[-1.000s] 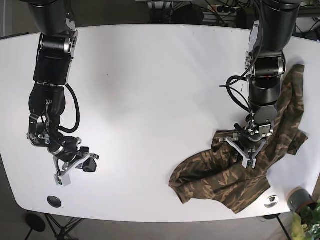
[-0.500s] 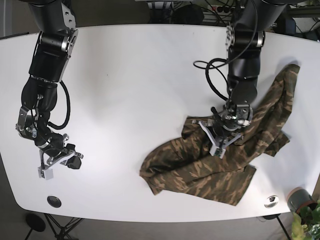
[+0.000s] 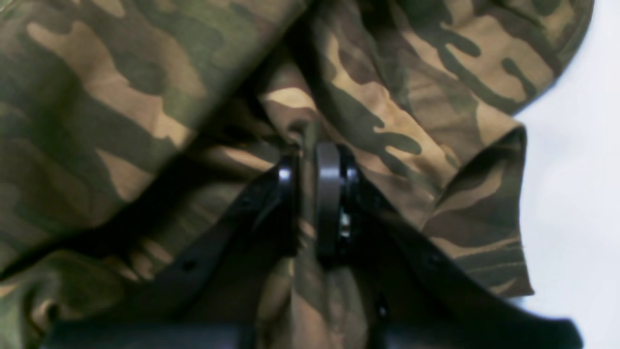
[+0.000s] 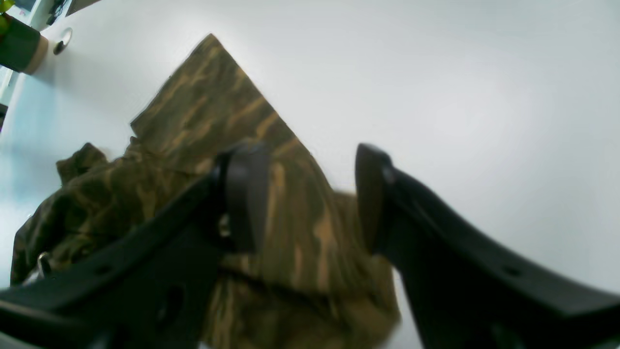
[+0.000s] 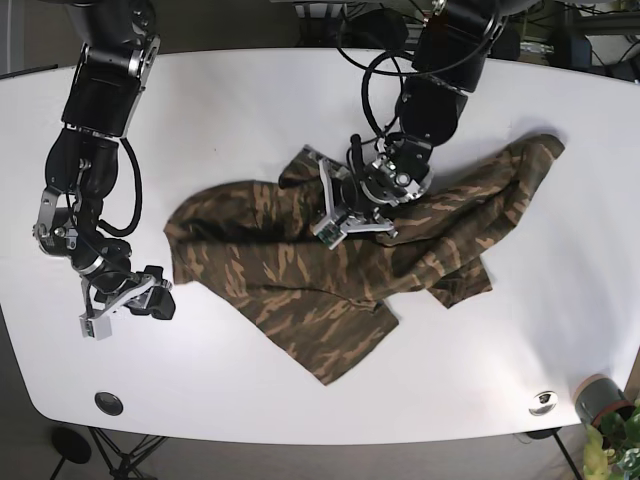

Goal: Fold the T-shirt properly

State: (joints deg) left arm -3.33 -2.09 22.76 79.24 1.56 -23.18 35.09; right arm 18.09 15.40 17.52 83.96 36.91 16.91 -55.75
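You had the left gripper [image 3: 310,194] with jaws pinched on a fold of the limp, light shirt [image 5: 300,270], the right gripper [image 4: 305,194] open; hems would have given cleaner holds

t-shirt [image 5: 330,270] lies mid-table [image 5: 250,110] (spread rightward); right hand [image 5: 125,305] just beside its left edge.
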